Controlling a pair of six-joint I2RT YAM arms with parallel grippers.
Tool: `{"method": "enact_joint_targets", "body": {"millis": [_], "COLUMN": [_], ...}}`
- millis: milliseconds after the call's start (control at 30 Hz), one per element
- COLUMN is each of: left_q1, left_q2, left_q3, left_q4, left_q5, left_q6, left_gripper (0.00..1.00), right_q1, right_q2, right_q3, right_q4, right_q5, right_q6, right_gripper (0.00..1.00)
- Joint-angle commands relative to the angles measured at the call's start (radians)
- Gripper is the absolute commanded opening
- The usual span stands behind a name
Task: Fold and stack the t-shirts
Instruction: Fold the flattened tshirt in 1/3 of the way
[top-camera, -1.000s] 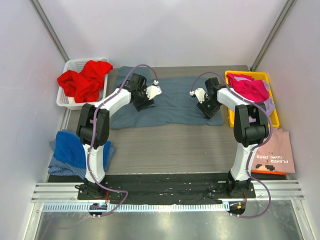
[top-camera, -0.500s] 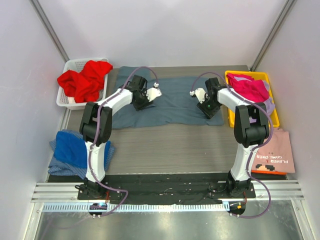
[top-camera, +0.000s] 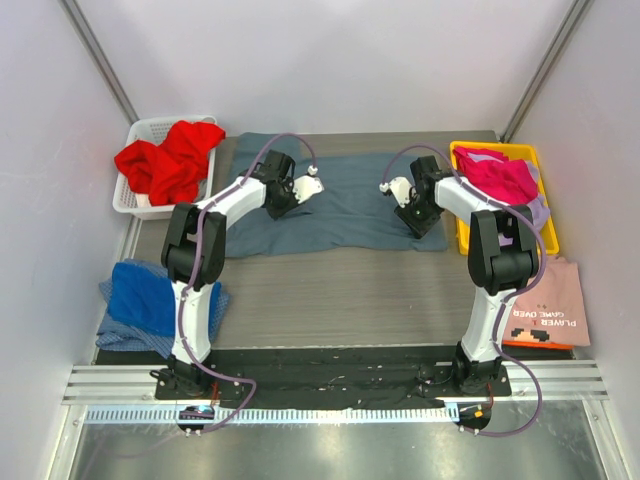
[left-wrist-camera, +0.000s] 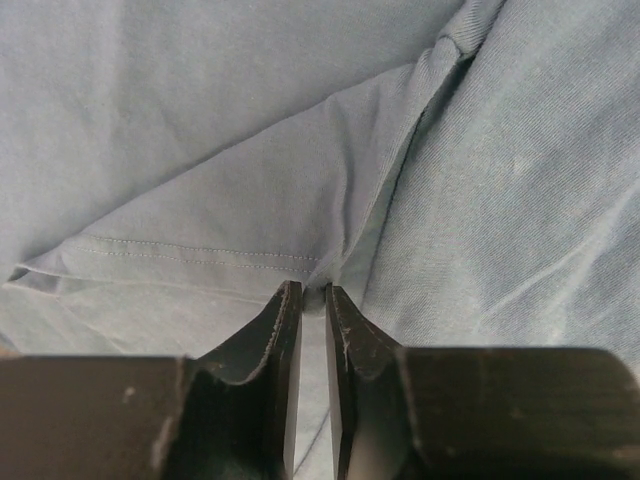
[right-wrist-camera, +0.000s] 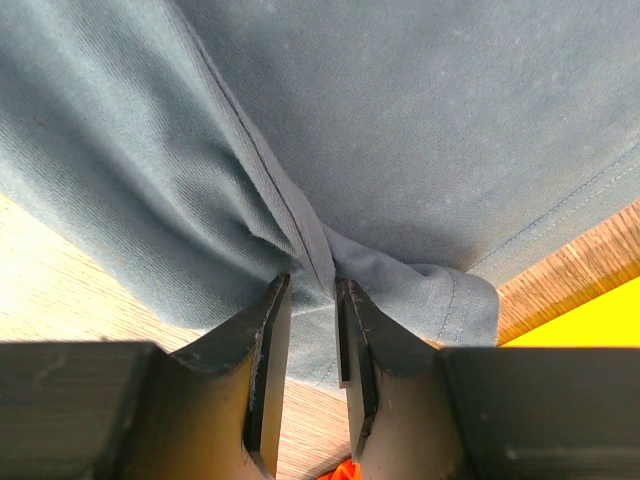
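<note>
The large slate blue-grey t-shirt lies spread across the back of the table. My left gripper is down on its left part, jaws nearly together and pinching a raised fold by the sleeve hem. My right gripper is down on its right end near the yellow tray, jaws closing on a seam ridge close to the shirt's edge. A red t-shirt fills a white basket. A magenta t-shirt lies in the yellow tray. A royal blue t-shirt lies at the left. A pale pink t-shirt lies at the right.
The white basket stands at the back left and the yellow tray at the back right, next to my right gripper. Bare wood table lies between the slate shirt and the arm bases. The tray's yellow corner shows in the right wrist view.
My left gripper has moved down slightly on the slate shirt. The right gripper has barely moved. The shirt's outline looks the same.
</note>
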Motion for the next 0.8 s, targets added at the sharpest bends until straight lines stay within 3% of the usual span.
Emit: {"method": "enact_joint_targets", "body": {"millis": [0,300,600,767], "left_q1": [0.007,0.006,0.007,0.007], "left_q2": [-0.005,0.017,0.037,0.040], "left_q3": [0.032,0.036,0.059,0.082], "left_q4": [-0.013,-0.026,-0.023,0.077], "left_q5": [0.011,0.022,0.011,-0.049], "left_q6": [-0.012,-0.012,-0.018,-0.038], "left_gripper": [0.18,0.00,0.00,0.00], "right_q1": [0.003,0.003,0.003,0.003], "right_q2": [-0.068,-0.066,-0.066,-0.072], "right_q3": [-0.005,-0.007,-0.016,-0.022], "right_q4": [0.004,0.006,0.021,0.024], "right_q5": [0.017,0.017,0.022,0.020], "right_q6": [-0.010,-0.008,-0.007,-0.004], "right_gripper": [0.31,0.30,0.28,0.28]}}
